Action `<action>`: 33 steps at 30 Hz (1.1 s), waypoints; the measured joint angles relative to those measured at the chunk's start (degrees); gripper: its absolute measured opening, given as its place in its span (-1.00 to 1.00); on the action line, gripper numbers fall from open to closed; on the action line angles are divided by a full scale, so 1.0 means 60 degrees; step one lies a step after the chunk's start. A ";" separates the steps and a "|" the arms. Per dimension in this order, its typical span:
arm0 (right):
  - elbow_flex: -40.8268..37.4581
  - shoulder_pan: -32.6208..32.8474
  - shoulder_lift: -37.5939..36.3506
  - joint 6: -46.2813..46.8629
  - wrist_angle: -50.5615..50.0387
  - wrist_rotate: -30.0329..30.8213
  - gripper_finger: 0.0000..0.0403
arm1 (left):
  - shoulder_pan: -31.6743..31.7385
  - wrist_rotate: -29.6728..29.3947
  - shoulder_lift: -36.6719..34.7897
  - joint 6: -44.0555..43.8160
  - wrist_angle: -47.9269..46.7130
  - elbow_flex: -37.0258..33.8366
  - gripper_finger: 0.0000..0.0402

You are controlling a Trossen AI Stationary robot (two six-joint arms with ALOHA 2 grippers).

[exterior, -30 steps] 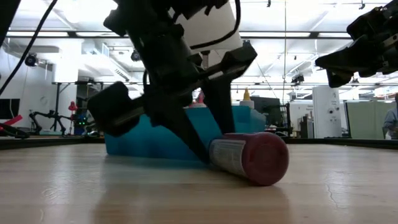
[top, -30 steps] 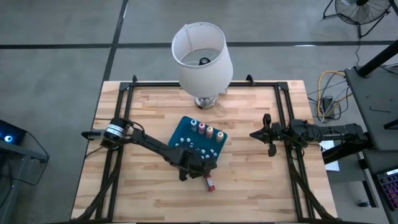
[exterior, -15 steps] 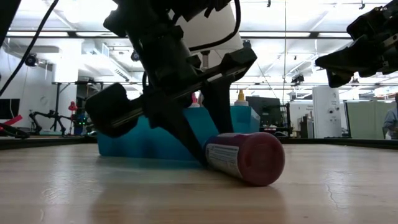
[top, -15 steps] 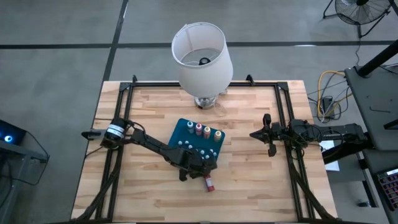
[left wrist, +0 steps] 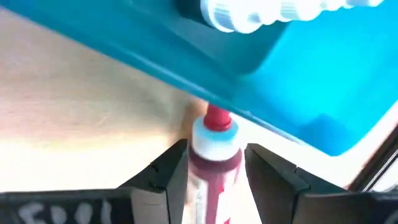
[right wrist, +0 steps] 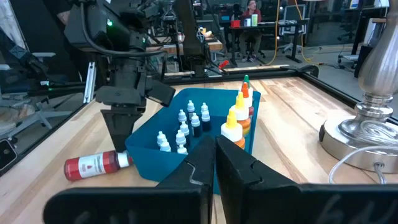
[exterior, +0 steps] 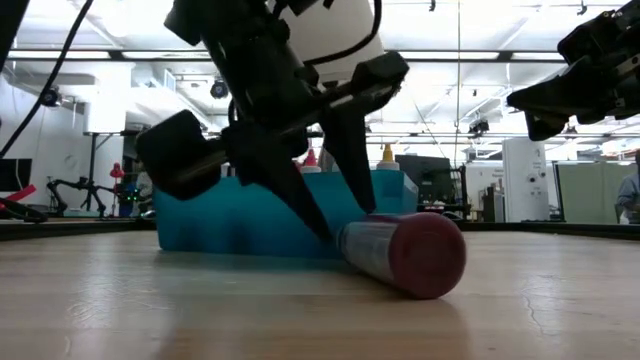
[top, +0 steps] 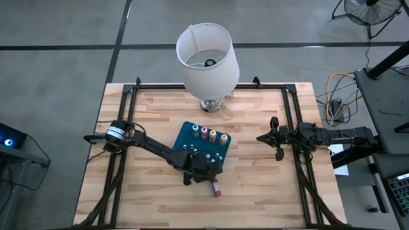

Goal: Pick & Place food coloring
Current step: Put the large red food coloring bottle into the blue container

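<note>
Left wrist view: your left gripper (left wrist: 211, 168) sits low over the table with its jaws part open, one finger on each side of the red bottle (left wrist: 213, 163). Whether the pads actually touch it I can't tell from here; the gaps look slim, so call it straddled, not gripped. The bottle lies on its side on the wood, pale collar and red tip pointing at the near wall of the teal tray (left wrist: 323, 81), tip just short of it or touching. In the low view the fingers come down steeply onto the neck end of the bottle (exterior: 402, 253), right against the tray (exterior: 200, 220). So the step in hand looks like the grasp of the fallen bottle, pick not yet made. Next move, in my view: close on the body below the collar, then lift clear before you swing, because the tray wall is right there and a drag could shove it. The round body may roll out if you pinch off-centre. The bottle is small, dark red, labelled, with a flat base. Four more bottles stand upright in a row along the tray's far side (top: 213, 135), white-capped ones nearer. Right gripper (top: 276, 138) waits shut near the table's right edge. A lamp (top: 206, 56) stands at the back.
</note>
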 joint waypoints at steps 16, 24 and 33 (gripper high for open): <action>0.0000 0.0000 -0.0007 0.0000 0.0000 0.0000 -0.96 | -0.0455 0.0229 -0.0116 0.0174 -0.0449 0.0666 -0.35; 0.0000 0.0000 -0.0007 0.0000 0.0004 0.0000 -0.96 | -0.0795 -0.0631 -0.0127 0.1809 -0.0405 0.1329 -0.47; 0.0000 0.0000 -0.0004 0.0000 0.0004 -0.0004 -0.96 | -0.0809 -0.1452 -0.0109 0.4874 0.0527 0.1213 -0.99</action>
